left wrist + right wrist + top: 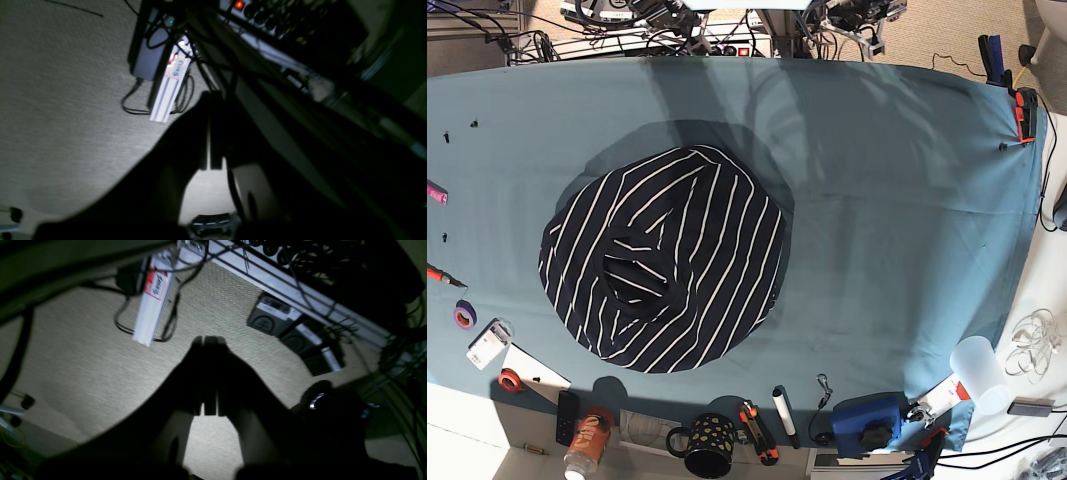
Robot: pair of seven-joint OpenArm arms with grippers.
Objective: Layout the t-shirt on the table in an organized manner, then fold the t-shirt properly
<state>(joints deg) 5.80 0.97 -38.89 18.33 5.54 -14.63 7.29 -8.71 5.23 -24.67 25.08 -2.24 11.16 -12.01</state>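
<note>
The t-shirt (662, 270), dark navy with thin white stripes, lies bunched in a rounded heap on the left half of the teal table (897, 200). Neither wrist view shows the shirt or the table; both look down at beige carpet. My left gripper (210, 97) is a dark silhouette with its fingers pressed together and nothing between them. My right gripper (208, 338) looks the same, shut and empty. In the base view only dark arm hardware shows beyond the table's far edge, well away from the shirt.
Along the near edge stand a dotted mug (702, 447), an orange bottle (587, 440), a white marker (785, 415), a blue device (867, 420) and a translucent cup (977, 370). Tape rolls (465, 315) sit at the left. A white labelled bar (171, 86) and cables lie on the floor.
</note>
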